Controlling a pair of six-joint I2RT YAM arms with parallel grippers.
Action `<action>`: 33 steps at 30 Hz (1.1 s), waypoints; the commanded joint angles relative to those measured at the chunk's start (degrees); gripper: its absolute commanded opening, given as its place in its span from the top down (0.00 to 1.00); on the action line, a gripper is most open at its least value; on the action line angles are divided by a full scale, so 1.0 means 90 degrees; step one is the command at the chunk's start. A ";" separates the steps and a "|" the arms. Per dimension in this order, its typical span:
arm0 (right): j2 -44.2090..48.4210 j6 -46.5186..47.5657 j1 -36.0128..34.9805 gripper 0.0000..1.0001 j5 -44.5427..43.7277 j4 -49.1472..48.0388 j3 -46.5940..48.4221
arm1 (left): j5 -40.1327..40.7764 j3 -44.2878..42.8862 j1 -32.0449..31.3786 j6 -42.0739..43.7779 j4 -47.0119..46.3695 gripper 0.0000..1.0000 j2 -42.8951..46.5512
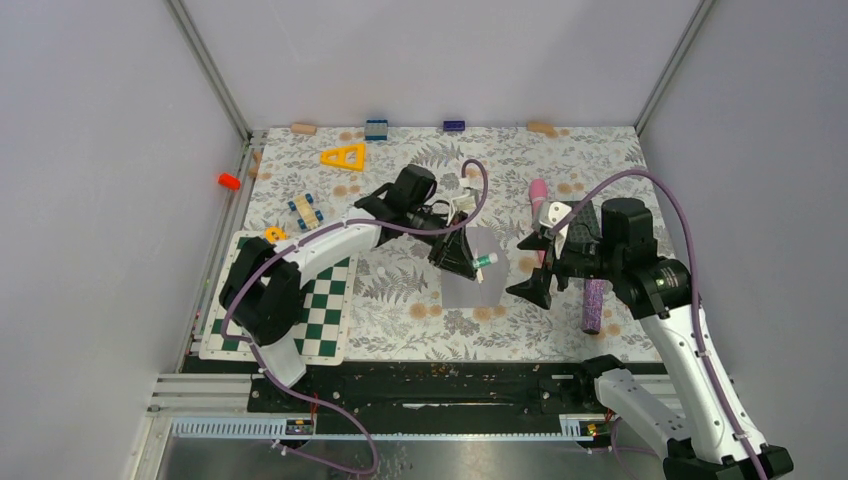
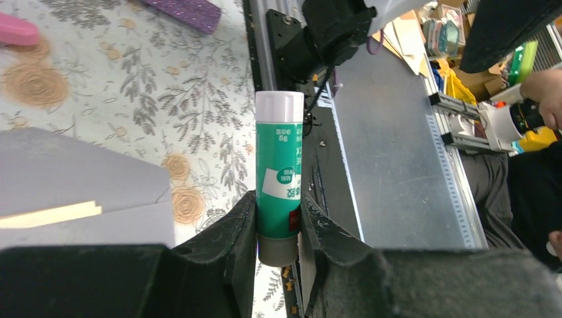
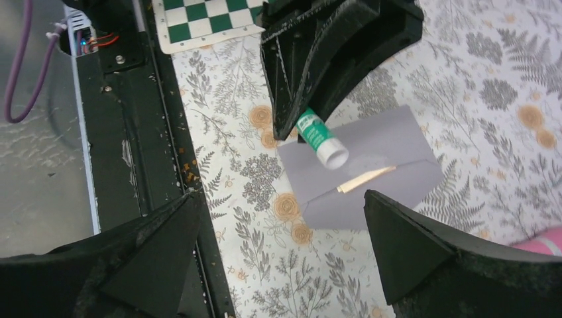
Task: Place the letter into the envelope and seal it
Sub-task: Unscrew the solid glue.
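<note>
Glue stick (image 2: pixel 279 179) pinched in your left hand (image 2: pixel 278 199) above envelope (image 3: pixel 391 142), likely for sealing | letter (image 3: pixel 368 177) edge peeks out | right hand (image 3: pixel 281 195) wide open, empty

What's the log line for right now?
left gripper: jaws shut on capped glue stick over envelope | right gripper: jaws open, empty | letter: tan edge showing at flap

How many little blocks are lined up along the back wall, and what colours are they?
Tan blocks: 2
Blue block: 1
Dark blue block: 1
Total: 4
</note>
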State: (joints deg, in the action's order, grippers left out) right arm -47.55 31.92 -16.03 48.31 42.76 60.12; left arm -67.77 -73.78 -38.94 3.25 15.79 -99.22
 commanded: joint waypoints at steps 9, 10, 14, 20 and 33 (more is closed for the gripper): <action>-0.0273 0.0682 -0.0035 0.00 0.0814 -0.0928 -0.0400 | -0.0829 -0.0395 -0.0342 0.1057 0.0883 0.90 0.0359; -0.0333 0.0672 -0.0035 0.00 0.0843 -0.0948 -0.0384 | -0.0851 -0.0431 -0.0366 0.1146 0.0992 0.90 0.0343; -0.0527 0.0733 -0.0036 0.03 0.1265 -0.0944 -0.0418 | -0.0846 -0.0503 -0.0412 0.1271 0.1146 0.90 0.0322; -0.0987 0.0654 -0.0045 0.13 0.2042 -0.0985 -0.0554 | -0.0859 -0.0551 -0.0458 0.1228 0.1155 0.90 0.0285; -0.1293 -0.0022 -0.0394 0.34 0.1963 -0.1749 -0.0878 | -0.0813 -0.0625 -0.0458 0.1173 0.1175 0.90 0.0233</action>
State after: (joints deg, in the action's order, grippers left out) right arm -59.48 33.91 -18.00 64.79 31.20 53.34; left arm -72.95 -76.40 -42.81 12.49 27.44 -98.61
